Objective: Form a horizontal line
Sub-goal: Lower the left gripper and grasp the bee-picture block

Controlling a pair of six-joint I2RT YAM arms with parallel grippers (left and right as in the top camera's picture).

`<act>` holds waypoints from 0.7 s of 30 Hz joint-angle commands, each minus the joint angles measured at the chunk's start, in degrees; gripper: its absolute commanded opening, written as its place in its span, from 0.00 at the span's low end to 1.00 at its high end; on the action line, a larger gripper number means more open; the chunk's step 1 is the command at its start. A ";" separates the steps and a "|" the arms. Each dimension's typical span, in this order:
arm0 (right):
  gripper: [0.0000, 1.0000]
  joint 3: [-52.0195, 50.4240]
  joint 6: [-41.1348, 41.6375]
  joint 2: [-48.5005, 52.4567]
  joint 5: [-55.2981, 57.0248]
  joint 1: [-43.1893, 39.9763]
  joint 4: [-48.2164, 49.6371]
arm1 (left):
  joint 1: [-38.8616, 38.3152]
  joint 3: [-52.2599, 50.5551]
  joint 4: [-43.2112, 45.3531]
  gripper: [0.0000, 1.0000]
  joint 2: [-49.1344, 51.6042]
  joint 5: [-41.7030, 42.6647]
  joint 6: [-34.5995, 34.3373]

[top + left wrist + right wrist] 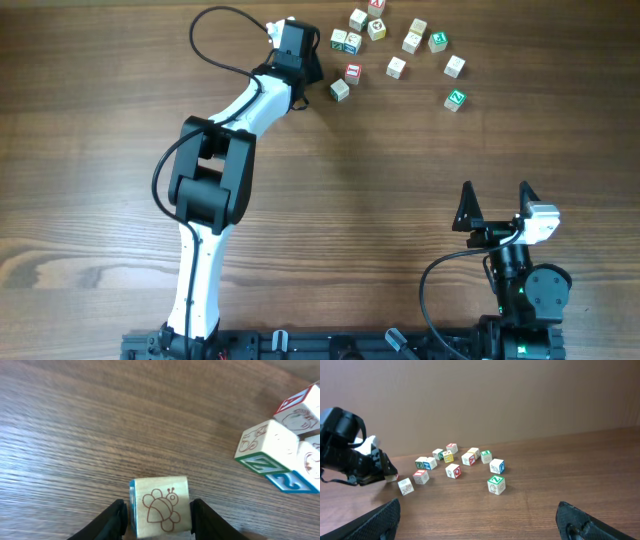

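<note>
My left gripper [303, 72] reaches to the far side of the table. In the left wrist view it [159, 510] is closing on a pale wooden cube with a brown bee drawing [160, 510], low over the wood. That cube is hidden under the gripper in the overhead view. Just right of it the horizontal line [345, 41] shows as touching cubes side by side: a green Z cube [262, 447] against a blue 2 cube [300, 472]. My right gripper [497, 195] is open and empty near the front edge, and its fingers frame the right wrist view [477, 512].
Loose letter cubes lie scattered at the far right: one [340, 89] close by the left gripper, a red-marked one [352, 72], a green Z cube [455, 99] and several more [415, 40]. The left arm [215, 180] stretches across the table's left middle.
</note>
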 commanded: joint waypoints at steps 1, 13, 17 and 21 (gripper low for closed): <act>1.00 -0.07 -1.03 -0.20 -0.92 0.22 0.35 | -0.13 0.33 -1.14 0.44 -5.97 -2.21 3.02; 1.00 -0.07 -1.03 -0.20 -0.92 0.22 0.37 | 0.39 0.31 -0.94 0.72 -5.27 -4.26 2.95; 1.00 -0.07 -1.03 -0.20 -0.92 0.22 0.35 | 0.35 0.31 0.35 0.73 -2.25 -4.17 2.95; 1.00 -0.07 -1.03 -0.20 -0.92 0.22 0.37 | 0.35 0.31 0.44 0.81 1.18 -3.17 2.97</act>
